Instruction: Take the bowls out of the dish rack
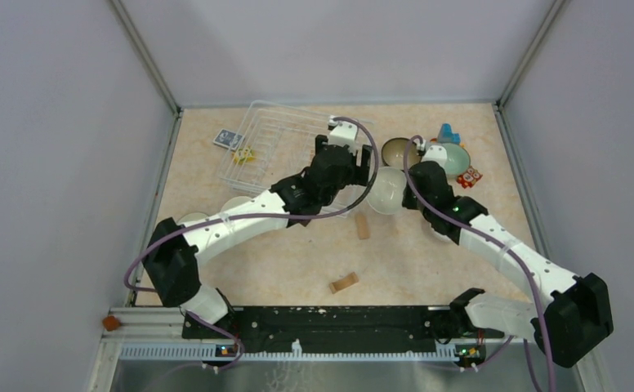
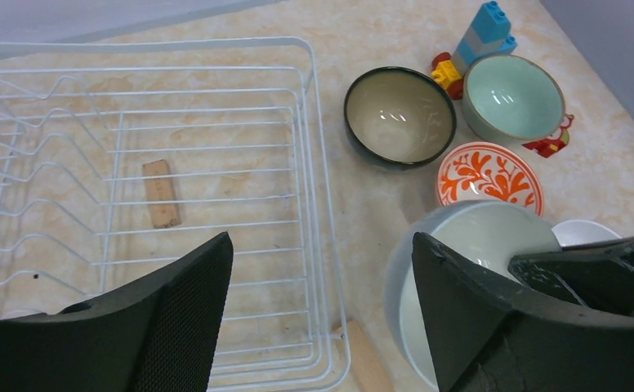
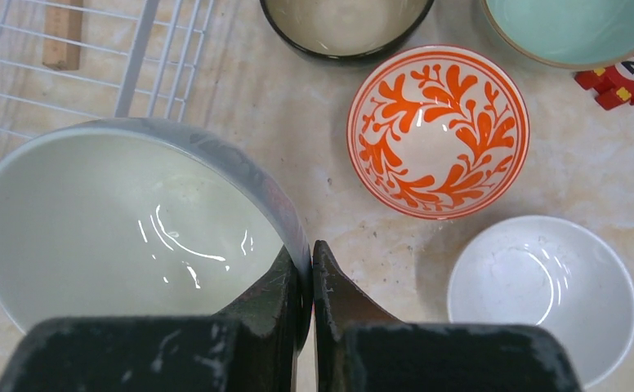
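My right gripper [image 3: 307, 253] is shut on the right rim of a large white bowl [image 3: 118, 220], which sits just right of the dish rack [image 1: 277, 131]. My left gripper [image 2: 322, 241] stands open over the rack's right wall [image 2: 314, 147], its right finger [image 2: 477, 318] in front of that bowl [image 2: 477, 237], with nothing between the jaws. No bowl shows in the part of the rack that is in view. On the table to the right stand a dark-rimmed bowl [image 2: 399, 114], a pale green bowl [image 2: 514, 94], an orange-patterned bowl [image 3: 438, 131] and a small white bowl [image 3: 542, 294].
A wooden block [image 2: 160, 192] lies inside the rack and another [image 2: 367, 359] by its near right corner. Toy bricks [image 2: 481, 37] sit behind the bowls. A blue card [image 1: 229, 140] lies left of the rack. Two pale bowls [image 1: 189, 219] peek out beside the left arm.
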### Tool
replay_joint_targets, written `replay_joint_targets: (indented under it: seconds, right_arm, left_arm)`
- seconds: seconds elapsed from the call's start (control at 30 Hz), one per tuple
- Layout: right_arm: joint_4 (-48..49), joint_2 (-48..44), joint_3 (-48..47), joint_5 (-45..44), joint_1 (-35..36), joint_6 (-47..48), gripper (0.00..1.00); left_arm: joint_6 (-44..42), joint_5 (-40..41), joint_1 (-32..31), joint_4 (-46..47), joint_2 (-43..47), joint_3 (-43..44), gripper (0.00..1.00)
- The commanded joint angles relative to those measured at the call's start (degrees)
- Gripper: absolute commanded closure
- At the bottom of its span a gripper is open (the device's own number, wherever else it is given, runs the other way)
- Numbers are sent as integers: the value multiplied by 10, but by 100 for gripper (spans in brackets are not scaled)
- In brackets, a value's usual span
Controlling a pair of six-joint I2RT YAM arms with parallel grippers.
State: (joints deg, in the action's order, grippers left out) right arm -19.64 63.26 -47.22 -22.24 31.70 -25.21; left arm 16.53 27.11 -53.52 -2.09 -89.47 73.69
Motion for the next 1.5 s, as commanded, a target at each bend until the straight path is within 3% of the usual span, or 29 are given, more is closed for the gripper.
replay_joint_targets:
  seconds: [0.0, 0.1, 0.17, 0.33, 0.53, 0.67, 0.93, 1.13, 1.3, 1.47]
  right_arm:
    - [-5, -1, -4, -10, -5, -39, 100]
    - [-14, 7, 5, -1, -6, -55, 100]
    - [-17, 12, 12, -3, -8, -69, 100]
    - [-13, 32, 21, 14, -24, -100, 100]
    - [50, 86, 28, 141, -94, -125, 100]
    - [81, 140, 1, 182, -99, -121, 100]
    - [16, 268, -90, 97, -99, -153, 100]
    - [25, 296, -106, 69, -99, -155, 99]
    - [40, 284, -109, 49, -100, -138, 82]
    - [44, 251, -108, 52, -99, -122, 47]
  left_arm:
    - [6, 53, 15, -8, 37, -14, 15]
    - [51, 46, 55, -37, 51, -24, 15]
    - [82, -7, 95, -56, 63, -35, 14]
    - [113, -53, 156, -35, 113, -96, 14]
    - [118, -24, 178, -33, 160, -134, 14]
    - [117, -3, 183, -29, 189, -159, 14]
    - [143, 75, 183, -70, 231, -190, 12]
    - [191, 168, 183, -122, 264, -220, 10]
    - [204, 181, 196, -134, 271, -246, 10]
    - [257, 172, 220, -150, 266, -262, 10]
